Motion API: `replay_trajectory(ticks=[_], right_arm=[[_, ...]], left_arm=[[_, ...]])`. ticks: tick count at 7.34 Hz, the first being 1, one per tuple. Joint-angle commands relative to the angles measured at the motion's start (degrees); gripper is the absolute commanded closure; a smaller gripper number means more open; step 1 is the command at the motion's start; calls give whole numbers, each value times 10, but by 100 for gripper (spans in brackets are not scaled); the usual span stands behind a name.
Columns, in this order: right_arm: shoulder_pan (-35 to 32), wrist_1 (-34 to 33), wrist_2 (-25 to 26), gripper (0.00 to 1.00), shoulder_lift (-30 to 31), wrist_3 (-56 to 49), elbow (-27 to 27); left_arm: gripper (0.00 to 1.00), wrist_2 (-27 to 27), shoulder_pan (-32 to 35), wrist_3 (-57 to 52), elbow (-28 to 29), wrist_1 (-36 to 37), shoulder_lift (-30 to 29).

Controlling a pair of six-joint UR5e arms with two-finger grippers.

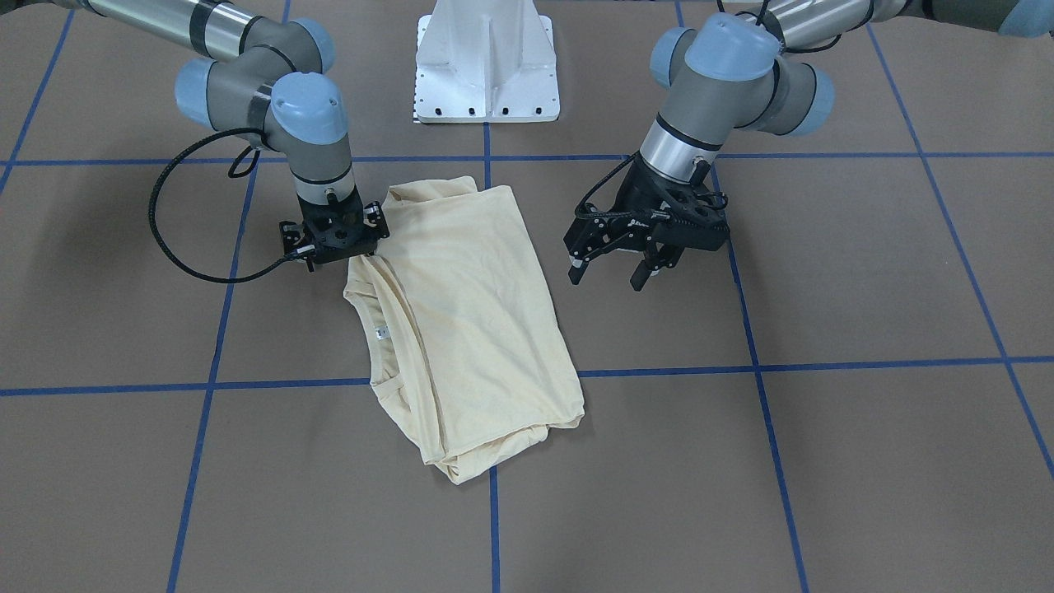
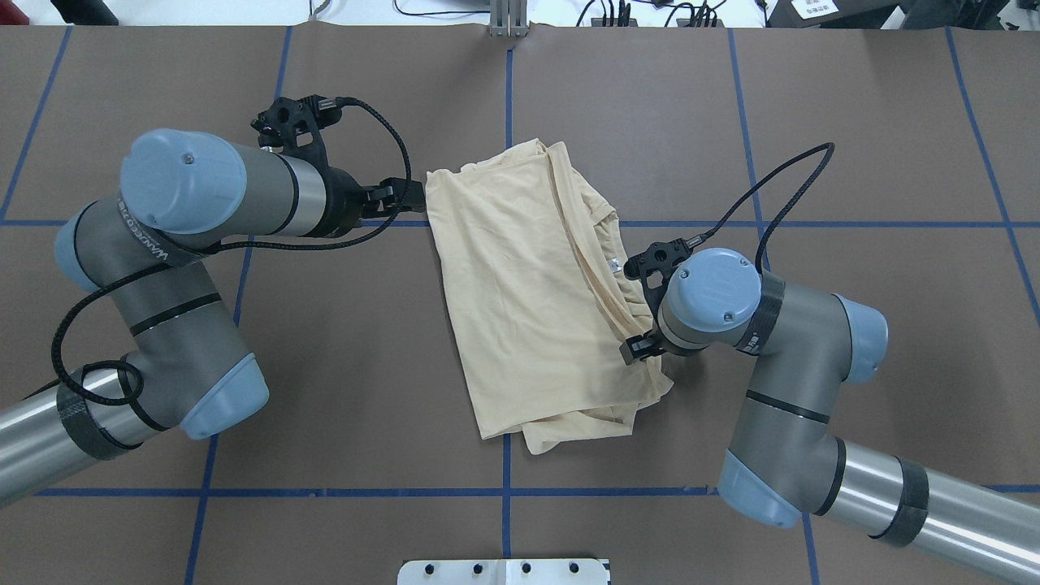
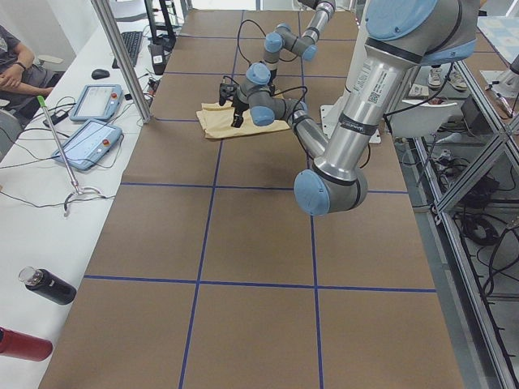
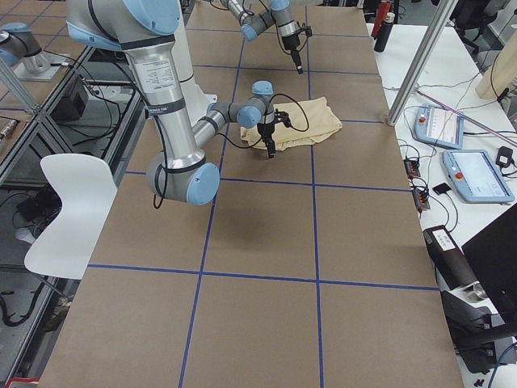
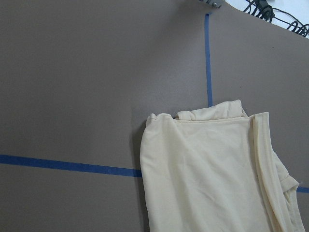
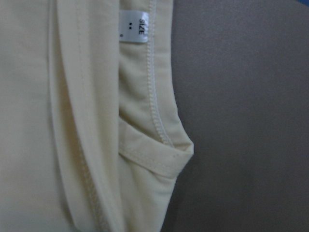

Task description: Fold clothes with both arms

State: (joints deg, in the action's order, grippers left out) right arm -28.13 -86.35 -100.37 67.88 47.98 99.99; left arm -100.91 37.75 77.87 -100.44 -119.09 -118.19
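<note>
Shirt (image 1: 478, 313), pale cream-yellow, folded into a long narrow bundle. Lies flat on the brown table (image 1: 823, 461) between the two grippers, across one of the blue tape lines (image 1: 865, 362). Has its neckline edge on the side of the right gripper (image 1: 336, 243) and its smooth folded edge on the side of the left gripper (image 1: 609, 273). Carries a small white neck label (image 1: 380, 333) inside the collar seam, a little beyond the right gripper along that edge, and close up in the right wrist view.

Right gripper: points straight down at the collar edge, down at the cloth. Fingers hidden under its own body in every view, so cannot tell whether clenched or released.

Left gripper: released, fingers spread, nothing between them. Hangs raised above the table just beside the smooth long edge, apart from the cloth.
</note>
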Motion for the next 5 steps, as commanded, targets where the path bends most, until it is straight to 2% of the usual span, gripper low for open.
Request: replay_trajectory(ticks=[1, 4, 5], right_arm=[[-23, 2, -3, 1, 15, -31, -1], [-57, 3, -16, 1, 15, -69, -2], [-88, 3, -51, 1, 15, -94, -5]], left_arm=[[0, 0, -2, 0, 1, 0, 1], [0, 0, -2, -1, -5, 1, 2], [0, 1, -2, 0, -8, 1, 1]])
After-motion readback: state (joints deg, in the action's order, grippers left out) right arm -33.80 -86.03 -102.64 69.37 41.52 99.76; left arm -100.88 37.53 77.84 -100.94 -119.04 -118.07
